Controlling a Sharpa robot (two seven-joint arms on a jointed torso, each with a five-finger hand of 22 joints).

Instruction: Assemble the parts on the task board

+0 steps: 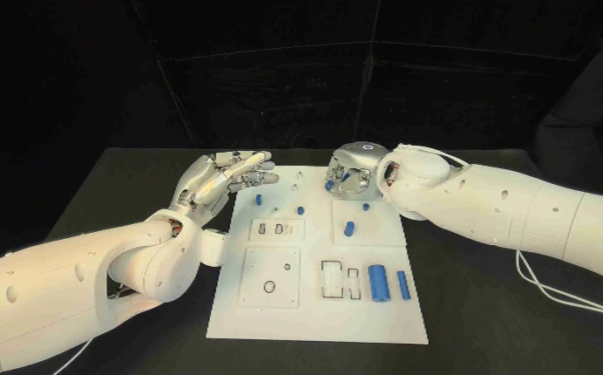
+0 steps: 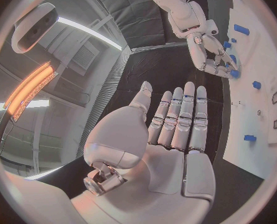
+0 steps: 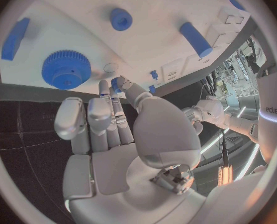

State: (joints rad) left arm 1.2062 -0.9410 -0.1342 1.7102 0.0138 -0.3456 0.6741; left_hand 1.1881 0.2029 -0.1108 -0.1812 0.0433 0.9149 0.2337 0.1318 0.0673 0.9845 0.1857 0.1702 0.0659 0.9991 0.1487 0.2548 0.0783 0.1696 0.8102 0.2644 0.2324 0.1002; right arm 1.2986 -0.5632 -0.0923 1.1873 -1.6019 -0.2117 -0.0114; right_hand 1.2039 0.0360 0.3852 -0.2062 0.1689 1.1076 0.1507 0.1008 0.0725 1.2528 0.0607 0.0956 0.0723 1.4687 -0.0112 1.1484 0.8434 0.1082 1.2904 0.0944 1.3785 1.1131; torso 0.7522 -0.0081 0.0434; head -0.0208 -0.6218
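The task board (image 1: 321, 305) is lying flat in the middle of the black desk (image 1: 113, 183), and the right hand (image 1: 348, 176) is reaching down over its far edge, pinching a small blue part (image 3: 118, 82) between its fingertips beside the blue gear (image 3: 66, 69). The pinch appears shallow, so the part is at risk of tilting or slipping out if it is being pressed down off-centre. The left hand (image 1: 224, 180) is hovering with straight, spread fingers, holding nothing, at the board's far left edge near another small blue part (image 1: 272, 178), while two blue cylinders (image 1: 378, 282) are lying close together near the board's front.
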